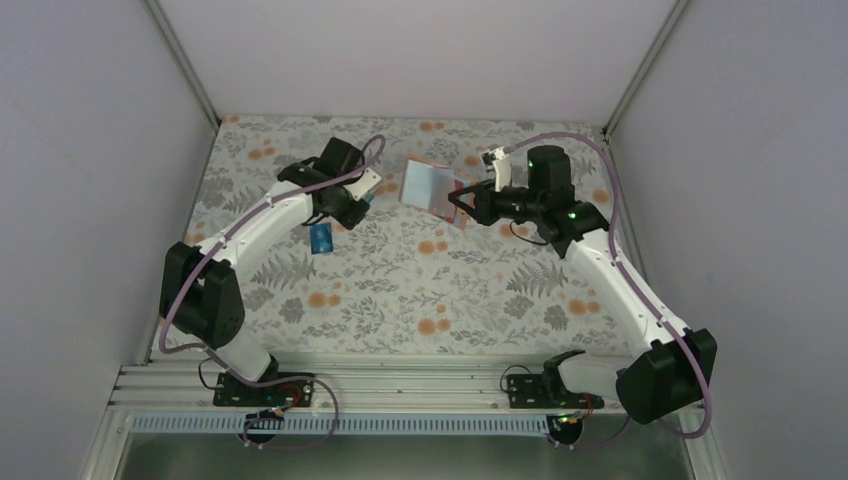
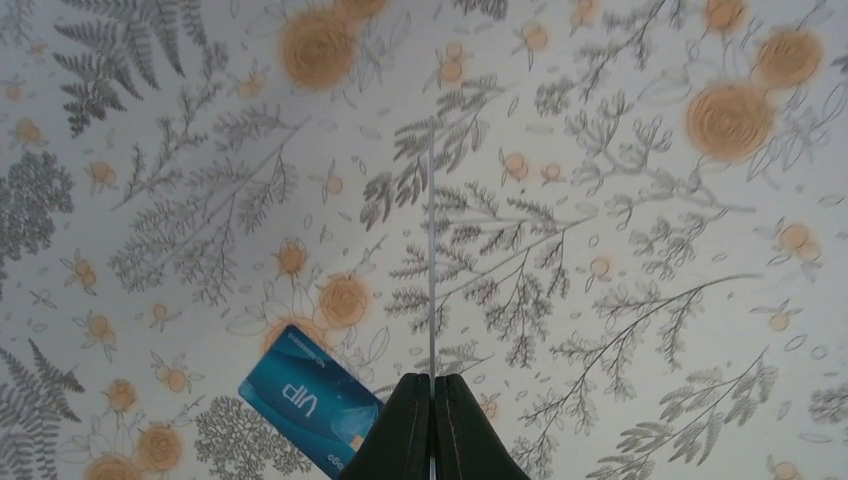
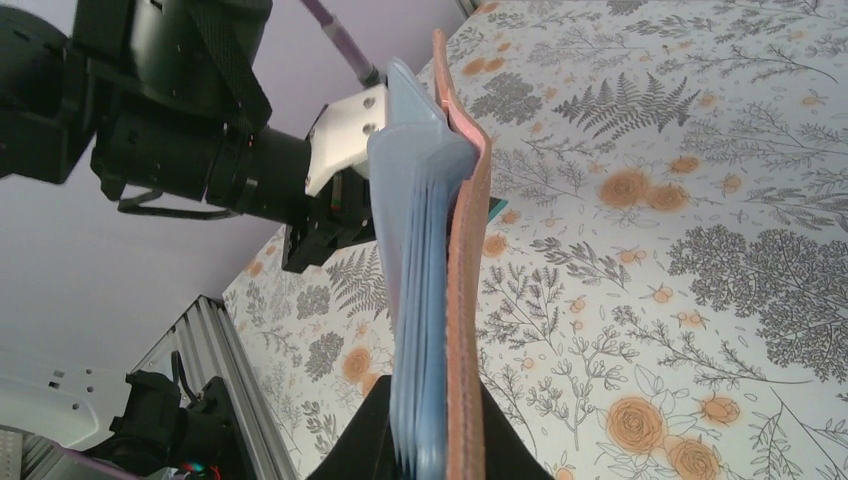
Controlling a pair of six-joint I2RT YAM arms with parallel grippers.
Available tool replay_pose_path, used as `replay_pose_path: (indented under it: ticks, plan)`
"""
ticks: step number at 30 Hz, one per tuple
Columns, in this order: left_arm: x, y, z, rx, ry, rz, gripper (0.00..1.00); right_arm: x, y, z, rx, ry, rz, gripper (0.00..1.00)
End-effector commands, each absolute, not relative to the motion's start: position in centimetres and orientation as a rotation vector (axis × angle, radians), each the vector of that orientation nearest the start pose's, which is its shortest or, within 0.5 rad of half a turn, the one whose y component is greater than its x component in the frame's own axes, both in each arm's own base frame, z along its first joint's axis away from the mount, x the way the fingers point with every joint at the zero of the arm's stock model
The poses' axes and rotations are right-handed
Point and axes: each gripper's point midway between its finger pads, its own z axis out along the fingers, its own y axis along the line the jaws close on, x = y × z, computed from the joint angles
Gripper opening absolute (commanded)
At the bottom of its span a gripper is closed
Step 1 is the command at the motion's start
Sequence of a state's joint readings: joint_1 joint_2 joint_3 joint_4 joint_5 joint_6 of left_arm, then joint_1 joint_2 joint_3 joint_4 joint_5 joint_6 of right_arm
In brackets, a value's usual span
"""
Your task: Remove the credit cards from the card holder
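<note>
Blue "VIP" card (image 2: 305, 395) lies flat; left hand (image 2: 432, 382) pinches a thin card (image 2: 430, 250), right hand (image 3: 435, 440) clamps the card holder (image 3: 464, 250).

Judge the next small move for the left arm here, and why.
Probably open the left gripper to drop the thin card it pinches edge-on above the table, beside the blue card already lying there. The right gripper holds the card holder up.
</note>
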State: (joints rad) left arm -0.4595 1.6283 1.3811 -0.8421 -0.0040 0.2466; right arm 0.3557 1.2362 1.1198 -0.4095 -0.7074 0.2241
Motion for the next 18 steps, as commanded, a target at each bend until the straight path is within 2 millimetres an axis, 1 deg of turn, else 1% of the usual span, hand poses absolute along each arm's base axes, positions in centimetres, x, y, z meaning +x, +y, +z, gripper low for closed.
replay_pose_path:
  ticks: [1,2,3,6,7,9,12,16,18]
  plan:
    - [33.7,-16.8,14.2,0.980,2.501,0.011,0.02,29.2,22.6,31.4,-0.574,2.013,1.103,0.04]
    - [33.1,-17.1,14.2,1.015,2.485,0.009,0.02,29.0,22.6,31.6,-0.573,2.008,1.111,0.04]
    - [32.0,-17.1,13.6,1.065,2.477,0.019,0.02,28.8,22.6,31.9,-0.569,2.004,1.114,0.04]
    - [29.8,-17.8,12.8,1.209,2.376,0.095,0.02,28.4,22.3,32.1,-0.564,1.997,1.104,0.04]
    - [29.0,-18.5,12.6,1.270,2.326,0.116,0.02,28.4,22.1,32.0,-0.557,2.010,1.094,0.04]
    - [27.9,-19.2,11.4,1.376,2.258,0.183,0.03,28.4,21.9,32.1,-0.548,2.024,1.073,0.04]
    - [27.1,-20.7,9.8,1.515,2.144,0.278,0.02,28.7,21.5,32.7,-0.529,2.009,1.037,0.04]
    - [27.6,-21.5,7.9,1.608,1.973,0.483,0.02,28.6,21.5,33.4,-0.539,1.993,1.039,0.04]
    - [27.8,-21.9,7.4,1.632,1.936,0.521,0.02,28.7,21.3,33.5,-0.536,1.995,1.029,0.04]
